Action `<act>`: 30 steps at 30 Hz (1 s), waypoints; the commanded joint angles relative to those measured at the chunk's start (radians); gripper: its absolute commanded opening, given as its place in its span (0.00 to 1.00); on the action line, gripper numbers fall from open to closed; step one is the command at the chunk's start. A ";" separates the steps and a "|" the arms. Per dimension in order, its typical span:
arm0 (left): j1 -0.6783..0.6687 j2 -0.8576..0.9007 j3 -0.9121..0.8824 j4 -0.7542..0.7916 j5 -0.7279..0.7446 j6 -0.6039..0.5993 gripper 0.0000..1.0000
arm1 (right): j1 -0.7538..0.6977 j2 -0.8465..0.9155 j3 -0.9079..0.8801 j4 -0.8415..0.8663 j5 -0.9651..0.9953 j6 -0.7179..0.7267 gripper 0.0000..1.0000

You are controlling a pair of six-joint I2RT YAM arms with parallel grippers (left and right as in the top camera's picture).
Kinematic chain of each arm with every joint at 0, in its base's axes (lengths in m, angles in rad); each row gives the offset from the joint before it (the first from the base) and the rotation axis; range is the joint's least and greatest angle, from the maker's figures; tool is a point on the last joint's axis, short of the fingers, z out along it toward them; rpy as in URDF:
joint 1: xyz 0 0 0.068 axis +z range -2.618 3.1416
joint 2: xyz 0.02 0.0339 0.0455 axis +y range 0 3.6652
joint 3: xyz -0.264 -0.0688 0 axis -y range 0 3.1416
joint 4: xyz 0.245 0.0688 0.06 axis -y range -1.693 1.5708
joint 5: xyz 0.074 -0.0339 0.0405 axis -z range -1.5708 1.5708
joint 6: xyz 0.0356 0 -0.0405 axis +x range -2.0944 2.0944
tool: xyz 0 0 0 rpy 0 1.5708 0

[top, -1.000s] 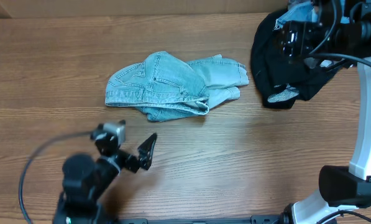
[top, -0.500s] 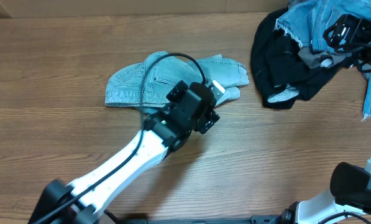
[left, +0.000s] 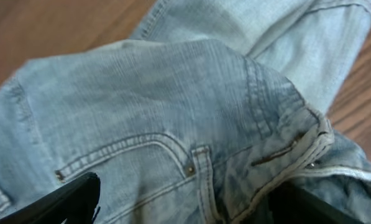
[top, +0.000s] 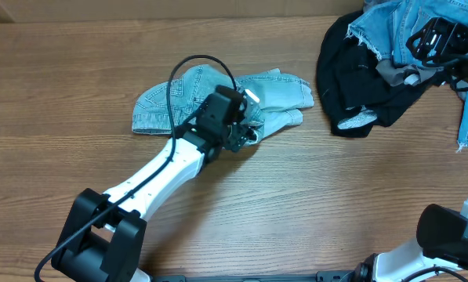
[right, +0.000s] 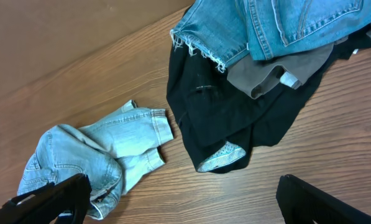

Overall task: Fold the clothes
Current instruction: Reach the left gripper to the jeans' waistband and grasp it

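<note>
- Your left claw (top: pixel 248 133) — spread wide, gripping nothing — sits right over the jeans (top: pixel 165 106).
- Their legs stretch ahead-right of it; the right claw (top: pixel 431 41), wide and empty too, is well apart.

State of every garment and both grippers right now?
light-blue jeans: crumpled on the table, unfolded.
black garment: heaped, unfolded, under the other two.
grey garment: bunched between the black garment and the frayed denim.
frayed blue denim: draped on top, unfolded.
left gripper: open, close over the jeans' waistband.
right gripper: open, empty, above the table.
</note>
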 commanded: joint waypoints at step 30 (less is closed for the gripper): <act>0.113 0.109 0.184 -0.011 -0.206 0.123 0.04 | 0.007 -0.029 0.002 0.000 -0.044 0.000 0.97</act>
